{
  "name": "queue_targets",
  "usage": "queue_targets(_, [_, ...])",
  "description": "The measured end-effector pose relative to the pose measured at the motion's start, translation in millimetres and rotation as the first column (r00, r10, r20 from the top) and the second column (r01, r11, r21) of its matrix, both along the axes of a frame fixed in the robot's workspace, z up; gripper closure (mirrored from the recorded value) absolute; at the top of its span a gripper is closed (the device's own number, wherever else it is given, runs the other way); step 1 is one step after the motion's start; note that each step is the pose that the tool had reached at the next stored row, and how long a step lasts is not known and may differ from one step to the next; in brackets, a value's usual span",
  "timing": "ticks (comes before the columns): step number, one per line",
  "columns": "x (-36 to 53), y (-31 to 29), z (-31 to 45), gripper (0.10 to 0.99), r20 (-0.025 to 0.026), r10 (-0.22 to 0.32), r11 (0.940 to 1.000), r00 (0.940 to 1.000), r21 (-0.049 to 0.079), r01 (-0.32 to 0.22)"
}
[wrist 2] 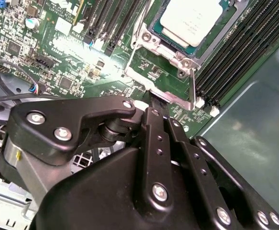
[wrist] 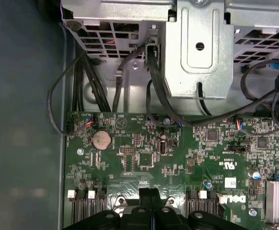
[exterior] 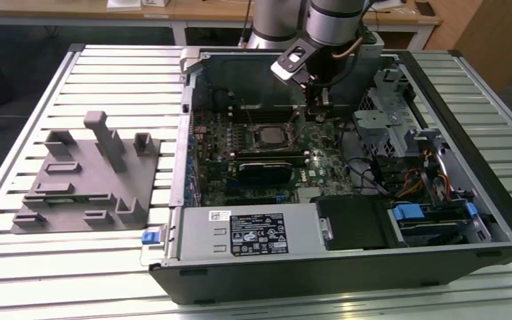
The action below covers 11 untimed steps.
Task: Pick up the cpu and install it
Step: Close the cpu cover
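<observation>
The gripper [wrist: 151, 195] has its two black fingers [wrist 2: 154, 125] pressed flat together, with only a hairline seam between them in the first wrist view and nothing clamped in them. Their tips come down at the edge of the metal retention frame [wrist 2: 146, 40] that borders the CPU socket. From here I can't tell whether they actually touch the metal or sit just above it.

The cpu [wrist 2: 191, 18], with its pale silver top, lies flat inside that frame, a little way from the fingertips and not in contact with them. Long black memory slots [wrist 2: 239, 48] run along both sides of the socket.

In the exterior view the gripper [exterior: 313, 115] points straight down onto the green motherboard [exterior: 279, 157], just to the exterior view's right of the socket [exterior: 269, 137]. The first wrist view shows a round coin cell battery [wrist: 101, 139] on the board, black cables [wrist: 89, 81] and a bare metal drive cage [wrist: 199, 48].

All of this sits in an open computer case [exterior: 345, 280] with its power supply [exterior: 251, 231] along the near side. A grey fixture [exterior: 83, 177] with upright blocks stands well apart on the slatted table [exterior: 123, 60], to the exterior view's left.
</observation>
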<state>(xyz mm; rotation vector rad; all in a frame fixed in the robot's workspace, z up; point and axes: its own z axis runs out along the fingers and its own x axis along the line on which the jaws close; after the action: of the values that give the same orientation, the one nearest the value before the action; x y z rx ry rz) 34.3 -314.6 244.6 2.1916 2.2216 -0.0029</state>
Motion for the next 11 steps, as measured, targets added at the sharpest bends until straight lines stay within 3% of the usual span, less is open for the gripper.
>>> queue_targets(11, [-4.2,0.0,0.0,0.980,-0.0001,0.000,1.0000,1.0000,0.000,0.000])
